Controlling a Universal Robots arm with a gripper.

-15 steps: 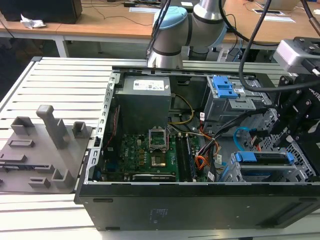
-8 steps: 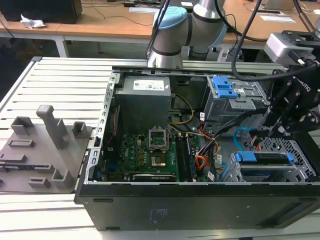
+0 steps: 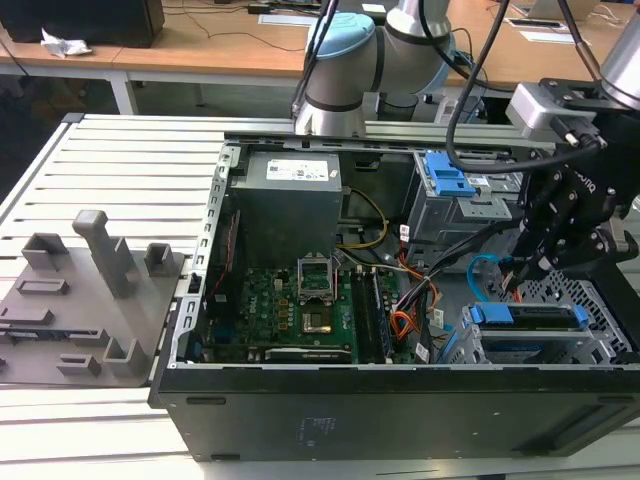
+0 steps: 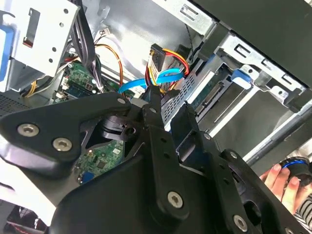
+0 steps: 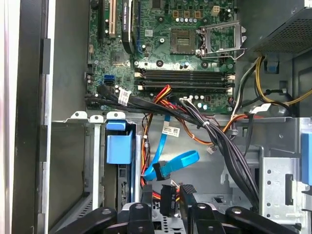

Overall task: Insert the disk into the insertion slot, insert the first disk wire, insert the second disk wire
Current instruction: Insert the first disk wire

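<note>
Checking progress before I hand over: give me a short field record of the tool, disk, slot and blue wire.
tool: over the insertion slot, at the exterior view's right
disk: lying in that slot, blue front showing
second disk wire: light-blue, looped, close in front of the tool
hand: beside the case, second wrist view

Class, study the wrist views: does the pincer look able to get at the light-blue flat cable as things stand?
Probably yes. The pincer sits right by the second disk wire, whose loop lies exposed with nothing between them. The orange and red wire bundle runs close beside it and might snag.
</note>
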